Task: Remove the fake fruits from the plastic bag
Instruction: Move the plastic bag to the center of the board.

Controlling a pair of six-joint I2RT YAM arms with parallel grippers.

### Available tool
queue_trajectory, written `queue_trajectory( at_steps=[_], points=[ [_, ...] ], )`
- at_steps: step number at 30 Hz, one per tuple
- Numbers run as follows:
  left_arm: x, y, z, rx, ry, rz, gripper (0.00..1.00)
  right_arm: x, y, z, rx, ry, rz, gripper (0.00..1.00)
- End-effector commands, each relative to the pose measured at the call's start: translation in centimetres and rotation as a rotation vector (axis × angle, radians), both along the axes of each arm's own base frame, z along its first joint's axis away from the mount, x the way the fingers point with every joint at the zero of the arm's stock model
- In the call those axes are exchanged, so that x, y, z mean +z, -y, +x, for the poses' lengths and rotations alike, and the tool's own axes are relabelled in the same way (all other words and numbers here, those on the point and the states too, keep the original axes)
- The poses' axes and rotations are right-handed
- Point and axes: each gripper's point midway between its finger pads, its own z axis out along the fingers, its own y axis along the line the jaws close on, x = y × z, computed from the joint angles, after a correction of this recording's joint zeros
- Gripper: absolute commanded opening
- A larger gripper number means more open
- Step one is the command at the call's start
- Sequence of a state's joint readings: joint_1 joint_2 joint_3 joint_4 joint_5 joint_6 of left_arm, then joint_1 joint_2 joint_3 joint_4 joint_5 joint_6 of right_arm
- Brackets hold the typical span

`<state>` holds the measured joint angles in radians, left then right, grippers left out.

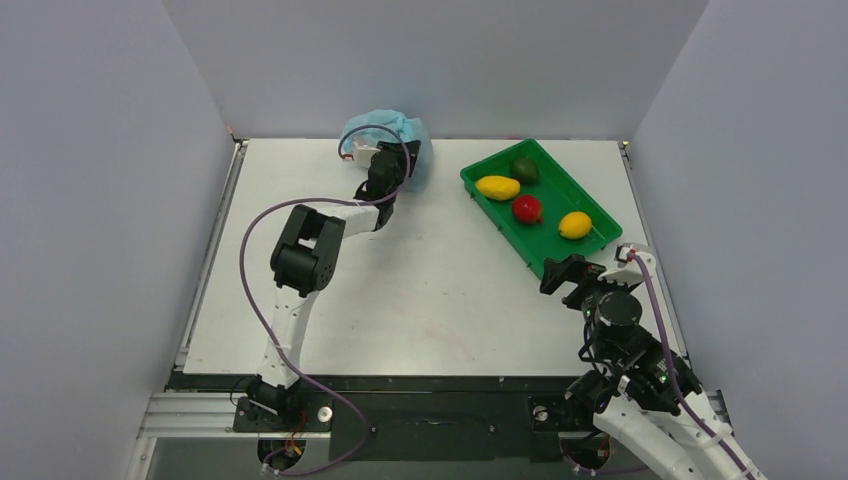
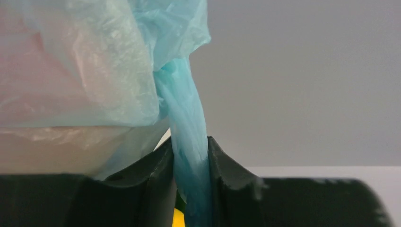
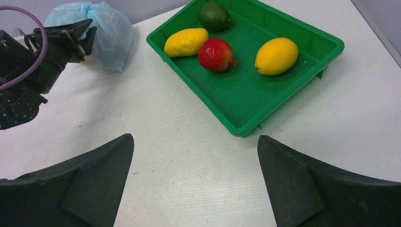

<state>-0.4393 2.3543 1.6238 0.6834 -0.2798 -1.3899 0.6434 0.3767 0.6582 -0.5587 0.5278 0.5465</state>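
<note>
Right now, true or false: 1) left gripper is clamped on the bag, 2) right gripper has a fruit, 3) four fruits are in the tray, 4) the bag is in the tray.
1. The left gripper is shut on the plastic bag. True: a twisted strip of the bag is pinched between its fingers.
2. The right gripper holds a fruit. False: it is open and empty, near the green tray.
3. The tray holds four fruits. True: a yellow fruit, a second yellow fruit, a red fruit and a green fruit.
4. The bag lies in the tray. False: it is held up by the left gripper, apart from the tray and to its left.
</note>
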Motion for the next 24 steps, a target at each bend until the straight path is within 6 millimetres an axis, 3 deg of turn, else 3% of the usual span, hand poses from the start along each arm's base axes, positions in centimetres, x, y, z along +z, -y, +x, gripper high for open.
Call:
queue_trajectory(
  at_steps=[1,3,5,8,9,10,11,12,13,14,19,24],
  points=[
    [3.0,-0.4,0.0,-0.006,0.059,0.003,0.1,0.8,0.5,-0.2,-0.015,0.021,-0.002,1.0],
    [3.3,-1.2,-0.6,-0.007,0.052,0.062,0.0,0.7,0.3,-0.2,-0.01,0.018,-0.002,1.0],
    [4.5,-2.0,-1.4,-0.019,0.053,0.126,0.0,0.6,0.2,-0.1,-0.004,0.013,-0.004,0.99],
    [3.6,-2.5,-2.7,-0.059,0.017,0.221,0.0,0.4,0.0,0.0,0.002,0.008,-0.007,0.99],
    [4.3,-2.8,-3.2,-0.065,0.021,0.236,0.0,0.3,-0.1,0.1,0.004,0.005,-0.008,0.99],
    [3.2,-3.1,-3.9,-0.081,0.004,0.272,0.0,0.2,-0.2,0.1,0.007,0.002,-0.009,0.99],
    [4.0,-3.3,-4.6,-0.085,0.012,0.278,0.0,0.2,-0.2,0.1,0.008,0.0,-0.01,0.99],
    [2.4,-3.6,-5.5,-0.097,-0.02,0.295,0.0,0.1,-0.3,0.2,0.012,-0.005,-0.015,0.98],
    [3.5,-3.9,-6.2,-0.098,0.0,0.289,0.0,0.1,-0.4,0.2,0.014,-0.006,-0.016,0.98],
    [1.7,-4.2,-7.4,-0.114,-0.034,0.301,0.0,0.0,-0.5,0.2,0.02,-0.011,-0.02,0.98],
    [-0.2,-5.0,-13.6,-0.181,-0.082,0.334,0.0,-0.7,-1.1,0.6,0.038,-0.032,-0.031,0.98],
    [-3.5,-3.7,-20.8,-0.323,-0.191,0.478,0.0,-1.0,-2.2,0.5,0.095,-0.046,-0.028,0.97]
  ],
)
